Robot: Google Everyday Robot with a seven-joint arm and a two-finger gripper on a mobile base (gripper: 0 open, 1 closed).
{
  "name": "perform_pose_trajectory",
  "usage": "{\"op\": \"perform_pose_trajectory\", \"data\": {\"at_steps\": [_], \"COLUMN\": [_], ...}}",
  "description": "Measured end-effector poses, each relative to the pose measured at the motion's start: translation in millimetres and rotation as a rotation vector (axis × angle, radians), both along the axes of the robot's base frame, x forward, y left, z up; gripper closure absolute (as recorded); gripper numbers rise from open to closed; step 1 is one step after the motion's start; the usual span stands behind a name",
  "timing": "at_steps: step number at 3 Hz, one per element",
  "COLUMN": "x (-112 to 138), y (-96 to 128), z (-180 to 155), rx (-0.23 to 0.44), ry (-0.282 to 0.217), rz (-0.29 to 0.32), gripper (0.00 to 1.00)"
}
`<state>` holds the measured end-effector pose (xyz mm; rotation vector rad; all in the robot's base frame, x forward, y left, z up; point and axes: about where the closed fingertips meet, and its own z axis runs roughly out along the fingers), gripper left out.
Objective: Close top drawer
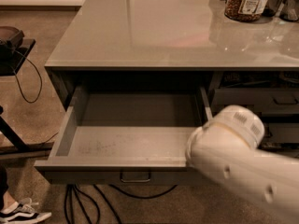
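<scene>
Claw (195,149) sits hidden behind the white arm's (243,171) rounded wrist, at the right front corner of the top drawer (107,163); whether it is apart or together cannot be told; the wide grey metal drawer juts out beneath a glossy counter (140,27), flat front running left to right, small loop handle (135,176) left of the claw.

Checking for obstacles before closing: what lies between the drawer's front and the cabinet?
Camera view: only the bare floor of the top drawer. The gripper hides behind the arm at the drawer's right front corner.
</scene>
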<state>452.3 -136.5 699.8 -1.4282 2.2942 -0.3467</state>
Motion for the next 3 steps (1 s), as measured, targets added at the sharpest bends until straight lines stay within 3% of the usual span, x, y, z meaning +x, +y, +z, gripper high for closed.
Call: {"op": "perform_pose_trajectory", "data": {"at_steps": [1, 2, 3], "x": [-57, -99, -105], "y": [-4, -5, 21], "z": [14, 22, 13], "rx": [-0.085, -0.125, -0.051], "ry": [-0.041, -0.040, 0.035], "rz": [-0.030, -0.027, 0.058], "gripper": [1.00, 1.00, 1.00]}}
